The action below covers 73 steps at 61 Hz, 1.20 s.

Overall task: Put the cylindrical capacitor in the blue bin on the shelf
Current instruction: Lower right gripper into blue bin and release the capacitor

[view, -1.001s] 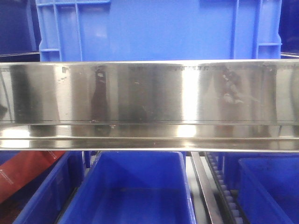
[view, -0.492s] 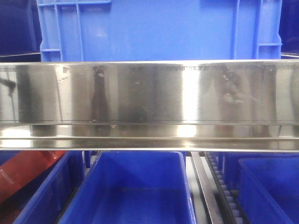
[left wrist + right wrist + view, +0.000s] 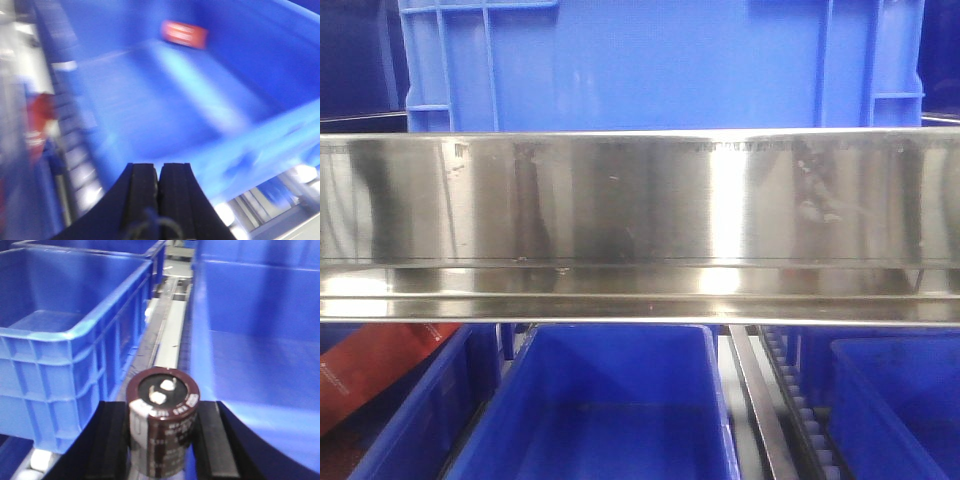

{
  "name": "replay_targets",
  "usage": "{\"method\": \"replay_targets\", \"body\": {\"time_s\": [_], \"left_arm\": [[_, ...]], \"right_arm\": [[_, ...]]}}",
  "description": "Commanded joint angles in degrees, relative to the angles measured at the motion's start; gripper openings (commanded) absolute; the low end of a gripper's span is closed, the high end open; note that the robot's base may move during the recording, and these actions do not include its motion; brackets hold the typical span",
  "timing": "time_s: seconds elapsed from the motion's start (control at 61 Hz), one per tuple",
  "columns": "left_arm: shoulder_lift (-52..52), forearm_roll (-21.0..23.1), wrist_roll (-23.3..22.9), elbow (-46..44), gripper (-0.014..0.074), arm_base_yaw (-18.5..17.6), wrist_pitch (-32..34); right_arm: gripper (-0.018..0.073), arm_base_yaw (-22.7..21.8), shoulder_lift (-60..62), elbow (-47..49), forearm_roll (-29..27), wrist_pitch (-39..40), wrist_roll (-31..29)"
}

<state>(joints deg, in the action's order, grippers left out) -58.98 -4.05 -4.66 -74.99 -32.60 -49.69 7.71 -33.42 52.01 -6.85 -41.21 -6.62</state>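
In the right wrist view the cylindrical capacitor (image 3: 162,432), dark brown with a pale stripe and two pale terminals on top, stands upright between the black pads of my right gripper (image 3: 162,415), which is shut on it. It hangs over the gap between two blue bins, one on the left (image 3: 60,330) and one on the right (image 3: 260,340). My left gripper (image 3: 159,170) is shut with nothing between its pads, above a blurred blue bin (image 3: 150,100). The shelf's steel front rail (image 3: 640,200) fills the front view, where neither gripper shows.
A roller track (image 3: 167,335) runs between the two bins. The front view has a large blue crate (image 3: 650,60) above the rail and blue bins below at centre (image 3: 610,400) and right (image 3: 900,400). A red item (image 3: 380,370) lies lower left. A red label (image 3: 184,34) marks the left wrist's bin.
Only the dark reflections on the left part of the steel rail have shifted. The bins and the shelf have not moved.
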Motion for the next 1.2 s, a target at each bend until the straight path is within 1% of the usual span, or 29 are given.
{"method": "replay_targets", "body": {"time_s": [0.0,0.098,0.18,0.279,0.459,0.574,0.705,0.869,1.017,1.099,1.148,1.181], "left_arm": [[6.48,-1.4,-3.22,5.7,-0.0111,-0.15,3.02],[12.0,-3.21,-7.44,11.35,-0.0111,-0.15,3.72],[16.91,-4.67,-8.31,15.83,-0.0111,-0.15,4.26],[21.7,-6.39,-11.24,19.56,-0.0111,-0.15,4.4],[27.44,-6.75,-11.53,22.36,-0.0111,-0.15,4.49],[28.41,-6.75,-11.53,22.76,-0.0111,-0.15,4.25],[28.4,-6.61,-11.53,22.76,-0.0111,-0.15,4.14],[28.4,-6.46,-11.53,22.76,-0.0111,-0.15,4.14],[28.4,-6.38,-11.53,22.76,-0.0111,-0.15,4.14],[28.4,-6.23,-11.53,22.76,-0.0111,-0.15,4.14],[28.4,-5.92,-11.53,22.76,-0.0111,-0.15,4.14],[28.4,-5.62,-11.53,22.76,-0.0111,-0.15,4.14]], "right_arm": [[-0.0132,1.62,-3.0,2.33,-0.04,3.16,-0.34],[-0.0132,3.77,-7.47,6.54,-0.04,3.16,-0.34],[-0.0132,6.39,-11.61,11.88,-0.04,3.16,-0.98],[-0.0132,10.28,-18.03,18.79,-0.04,2.92,-2.51],[-0.0132,17.47,-32.46,32.1,-0.04,0.04,-2.52],[-0.0132,20.26,-41.79,40.37,-0.04,-2.58,-2.52],[-0.0132,21.39,-51.59,47.93,-0.13,-5.65,-2.52],[-0.0132,21.39,-62.59,54.64,-2.97,-9.37,-2.52],[-0.0132,21.39,-69.08,55.86,-2.97,-9.6,-2.42],[-0.0125,21.39,-71.65,55.86,-2.97,-9.49,-1.21],[-0.0098,21.39,-72.69,55.86,-2.97,-9.49,-0.98],[-0.0064,21.39,-72.96,55.86,-2.97,-9.49,-0.98]]}}
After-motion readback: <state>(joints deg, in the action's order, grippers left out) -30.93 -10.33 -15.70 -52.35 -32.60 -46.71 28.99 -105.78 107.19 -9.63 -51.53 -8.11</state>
